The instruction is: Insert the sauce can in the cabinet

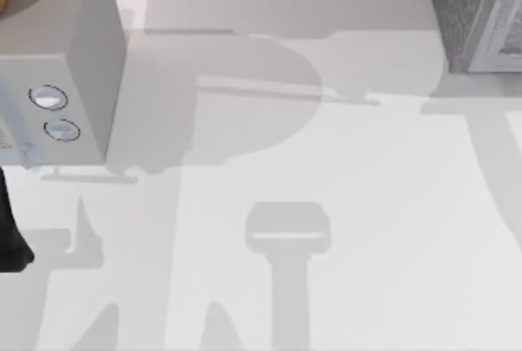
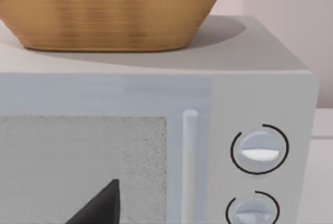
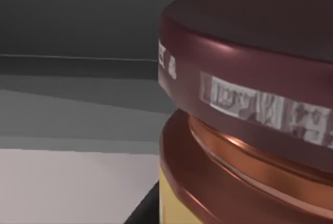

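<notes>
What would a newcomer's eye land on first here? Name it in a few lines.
The sauce can looms close in the right wrist view, with its maroon lid and a yellow label below. The wicker basket sits on top of the light-grey box with two round dials at the table's left. The dark speckled cabinet stands at the far right corner.

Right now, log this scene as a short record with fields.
can: maroon lid, yellow label below, close up in the right wrist view
cabinet: dark speckled box at the table's far right
microwave: light grey, two dials, far left
basket: wicker, on top of the microwave
left end effector: dark tip before the microwave door
table: white
</notes>
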Tool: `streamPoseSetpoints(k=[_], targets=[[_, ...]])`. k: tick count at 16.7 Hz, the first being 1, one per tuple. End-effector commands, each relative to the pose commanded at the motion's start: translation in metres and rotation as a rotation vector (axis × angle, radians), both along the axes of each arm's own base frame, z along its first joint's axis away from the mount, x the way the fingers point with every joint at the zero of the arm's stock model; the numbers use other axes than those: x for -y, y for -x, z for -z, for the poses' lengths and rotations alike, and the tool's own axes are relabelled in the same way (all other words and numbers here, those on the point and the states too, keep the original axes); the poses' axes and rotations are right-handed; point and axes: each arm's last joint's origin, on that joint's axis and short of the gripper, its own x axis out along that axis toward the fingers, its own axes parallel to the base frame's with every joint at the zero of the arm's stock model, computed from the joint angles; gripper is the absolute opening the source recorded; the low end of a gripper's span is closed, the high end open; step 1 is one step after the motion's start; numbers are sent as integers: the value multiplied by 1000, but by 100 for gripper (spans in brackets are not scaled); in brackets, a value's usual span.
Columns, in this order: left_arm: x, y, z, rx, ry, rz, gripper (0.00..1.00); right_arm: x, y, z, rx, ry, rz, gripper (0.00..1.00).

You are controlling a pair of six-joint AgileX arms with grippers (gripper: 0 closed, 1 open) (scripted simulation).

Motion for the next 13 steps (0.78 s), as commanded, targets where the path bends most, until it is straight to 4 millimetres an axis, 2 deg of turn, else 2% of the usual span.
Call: streamPoseSetpoints(k=[3,6,9,13], targets=[[0,0,0,0,0,0,100,-7,-24,-28,-4,-13,9,0],[0,0,0,0,0,0,100,-14,-48,-45,-18,-26,14,0],[0,0,0,0,0,0,100,-20,-63,-52,-32,-33,13,0],[0,0,0,0,0,0,100,-20,-64,-53,-33,-34,13,0]])
